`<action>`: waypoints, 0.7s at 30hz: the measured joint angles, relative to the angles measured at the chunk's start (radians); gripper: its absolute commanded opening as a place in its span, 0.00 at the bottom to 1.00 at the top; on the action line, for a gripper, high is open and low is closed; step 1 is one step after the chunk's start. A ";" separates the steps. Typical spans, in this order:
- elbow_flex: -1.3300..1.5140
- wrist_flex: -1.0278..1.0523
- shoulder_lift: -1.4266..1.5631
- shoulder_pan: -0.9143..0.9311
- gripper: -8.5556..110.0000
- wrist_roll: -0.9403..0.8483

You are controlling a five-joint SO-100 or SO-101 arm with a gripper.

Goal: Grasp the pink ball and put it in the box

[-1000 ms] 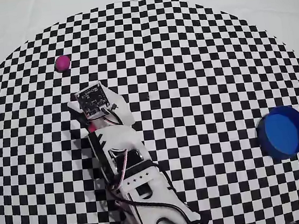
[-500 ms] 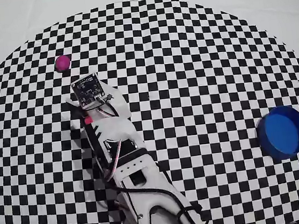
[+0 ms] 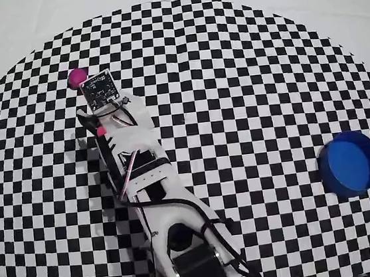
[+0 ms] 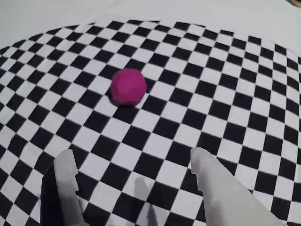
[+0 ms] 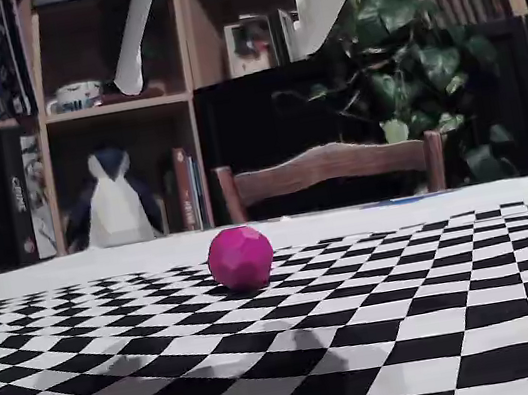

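Note:
The pink ball (image 3: pixel 77 76) lies on the checkered mat at the far left in the overhead view. In the wrist view the ball (image 4: pixel 128 85) sits ahead of my gripper (image 4: pixel 132 155), a little left of the middle of the gap and apart from both fingers. The gripper is open wide and empty. In the fixed view the ball (image 5: pixel 241 258) rests on the mat and my two white fingers (image 5: pixel 143 30) hang above it. The blue round box (image 3: pixel 350 162) stands at the right edge of the mat, far from the arm.
The white arm (image 3: pixel 157 188) reaches from the near edge towards the ball. The checkered mat (image 3: pixel 231 73) lies on a white tablecloth. Behind the table the fixed view shows a wooden chair (image 5: pixel 330 166), shelves and a plant.

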 measured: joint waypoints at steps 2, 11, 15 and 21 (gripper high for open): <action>-0.026 -0.002 -0.040 0.000 0.31 0.000; -0.149 -0.018 -0.212 0.000 0.31 0.000; -0.187 -0.023 -0.273 0.000 0.31 0.000; -0.259 -0.028 -0.362 -0.002 0.31 0.000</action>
